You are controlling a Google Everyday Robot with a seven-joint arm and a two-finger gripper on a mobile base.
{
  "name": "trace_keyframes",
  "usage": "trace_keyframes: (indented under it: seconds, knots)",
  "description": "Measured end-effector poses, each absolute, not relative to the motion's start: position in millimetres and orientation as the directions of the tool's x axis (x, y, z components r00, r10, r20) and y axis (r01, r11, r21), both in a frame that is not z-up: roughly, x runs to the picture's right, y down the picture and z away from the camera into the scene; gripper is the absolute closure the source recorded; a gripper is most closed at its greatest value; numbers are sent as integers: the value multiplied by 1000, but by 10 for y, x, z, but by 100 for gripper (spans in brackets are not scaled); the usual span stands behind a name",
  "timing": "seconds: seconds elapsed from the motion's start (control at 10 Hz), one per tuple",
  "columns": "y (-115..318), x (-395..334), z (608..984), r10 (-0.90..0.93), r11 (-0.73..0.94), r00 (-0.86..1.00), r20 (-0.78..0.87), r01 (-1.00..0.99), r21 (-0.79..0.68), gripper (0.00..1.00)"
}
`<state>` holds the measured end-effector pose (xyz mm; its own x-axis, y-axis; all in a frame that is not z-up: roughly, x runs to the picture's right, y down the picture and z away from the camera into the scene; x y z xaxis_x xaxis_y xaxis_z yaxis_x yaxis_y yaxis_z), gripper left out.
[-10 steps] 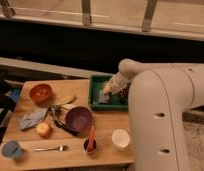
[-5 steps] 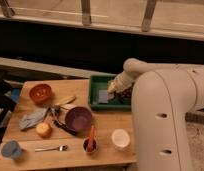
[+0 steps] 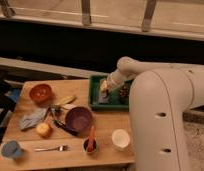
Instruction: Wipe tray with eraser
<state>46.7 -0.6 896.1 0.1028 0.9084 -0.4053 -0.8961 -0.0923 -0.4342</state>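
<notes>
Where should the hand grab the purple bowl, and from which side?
Probably best to pinch the purple bowl by the rim nearest the tray, coming straight down: it stands upright and open, and a dark tool crowds the opposite side. The hand is above the green tray.

Wooden table [image 3: 75,156] | orange bowl [image 3: 40,92] rear left | purple bowl [image 3: 78,118] centre | white cup [image 3: 120,138] front right | metal fork [image 3: 50,148] front | gripper [image 3: 104,88] rear right

1. Your wooden table [image 3: 70,155] carries everything.
2. At its far right edge lies the green tray [image 3: 93,96], and the gripper [image 3: 105,89] is above the tray's left part.
3. On the left you have an orange bowl [image 3: 40,92], a grey cloth [image 3: 32,119] and a yellow fruit [image 3: 43,129], with a purple bowl [image 3: 78,118] mid-table.
4. Along the front edge are a blue cup [image 3: 11,149], a fork [image 3: 50,148], a dark cup [image 3: 90,145] and a white cup [image 3: 120,138].
</notes>
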Motion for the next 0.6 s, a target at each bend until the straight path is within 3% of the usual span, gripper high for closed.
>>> trace_keyframes:
  seconds: [0.3,0.6]
  knots:
    - [127,466,8942,886,-117,103,-453,-894,-433,100]
    - [277,927,8867,878,-128,75,-472,-914,-384,100]
